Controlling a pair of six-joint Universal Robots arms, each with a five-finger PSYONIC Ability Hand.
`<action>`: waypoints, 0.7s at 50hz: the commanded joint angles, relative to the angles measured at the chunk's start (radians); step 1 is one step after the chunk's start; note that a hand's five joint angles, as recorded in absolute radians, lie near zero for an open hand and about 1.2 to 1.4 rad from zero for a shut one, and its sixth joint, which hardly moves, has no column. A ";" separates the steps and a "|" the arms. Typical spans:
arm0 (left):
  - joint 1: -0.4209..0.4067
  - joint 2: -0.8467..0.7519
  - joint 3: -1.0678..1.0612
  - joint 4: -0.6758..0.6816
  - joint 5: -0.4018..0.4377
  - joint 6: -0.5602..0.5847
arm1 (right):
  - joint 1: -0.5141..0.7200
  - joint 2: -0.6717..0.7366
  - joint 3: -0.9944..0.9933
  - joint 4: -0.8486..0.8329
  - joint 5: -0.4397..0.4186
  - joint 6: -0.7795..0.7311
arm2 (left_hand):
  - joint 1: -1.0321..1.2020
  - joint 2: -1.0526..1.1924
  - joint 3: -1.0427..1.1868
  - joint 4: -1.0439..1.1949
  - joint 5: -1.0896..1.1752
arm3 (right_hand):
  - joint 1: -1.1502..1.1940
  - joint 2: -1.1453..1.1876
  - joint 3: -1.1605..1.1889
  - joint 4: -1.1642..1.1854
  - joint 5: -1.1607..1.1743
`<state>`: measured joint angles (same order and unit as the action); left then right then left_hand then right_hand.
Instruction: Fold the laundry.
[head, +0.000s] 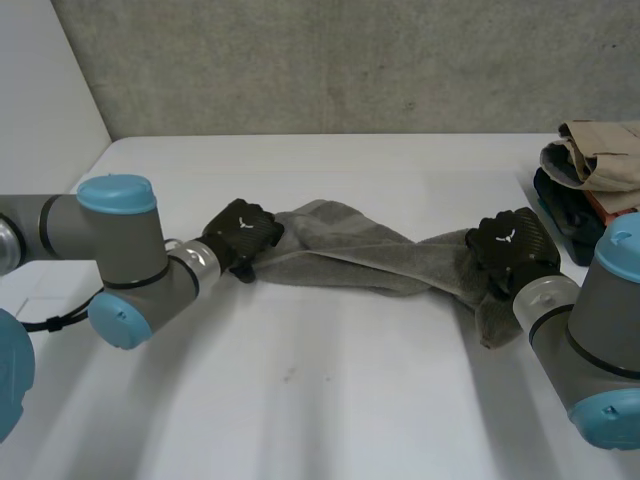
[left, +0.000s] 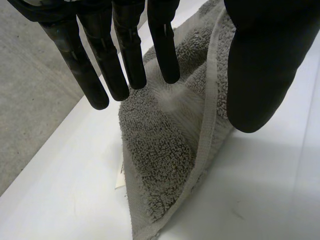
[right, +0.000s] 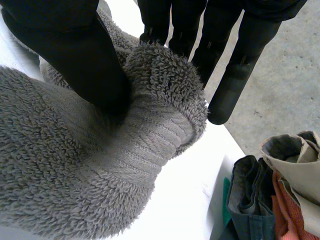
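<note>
– Grey terry, twisted like that: why?
– That's the towel (head: 350, 255), lying on the white bench (head: 300, 400) between my hands. My left hand (head: 243, 232) is open over one end, thumb apart from fingers. My right hand (head: 512, 245) nips the other end, I'd say so I can pull it flat.
– And the stack (head: 590, 170) beyond?
– Other clothes, piled well apart at the far edge, probably already dealt with
</note>
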<state>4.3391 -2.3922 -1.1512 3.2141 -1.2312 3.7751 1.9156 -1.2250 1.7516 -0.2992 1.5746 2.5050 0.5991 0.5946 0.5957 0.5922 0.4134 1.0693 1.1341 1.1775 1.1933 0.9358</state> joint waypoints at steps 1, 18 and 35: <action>-0.007 -0.042 0.018 -0.002 -0.040 0.008 | -0.001 -0.001 -0.001 -0.001 -0.001 0.000 | 0.096 0.100 0.099 0.103 0.107 | 0.327 0.262 0.219 0.203 0.286; -0.039 -0.078 0.127 0.003 -0.112 0.003 | -0.029 -0.019 -0.050 0.006 0.008 -0.011 | 0.797 0.802 0.801 0.804 0.808 | 0.327 0.262 0.219 0.203 0.286; 0.022 0.663 -0.238 -0.002 -0.202 -0.140 | -0.038 -0.160 -0.556 0.805 -0.028 -0.199 | 0.797 0.802 0.801 0.804 0.808 | 0.327 0.262 0.219 0.203 0.286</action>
<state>4.3470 -1.9608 -1.2480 3.2134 -1.4539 3.6848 1.8819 -1.3811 1.3585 0.2801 1.5641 2.3807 1.1393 1.1925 1.1870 1.1970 0.9843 1.0693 1.1341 1.1775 1.1969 0.9556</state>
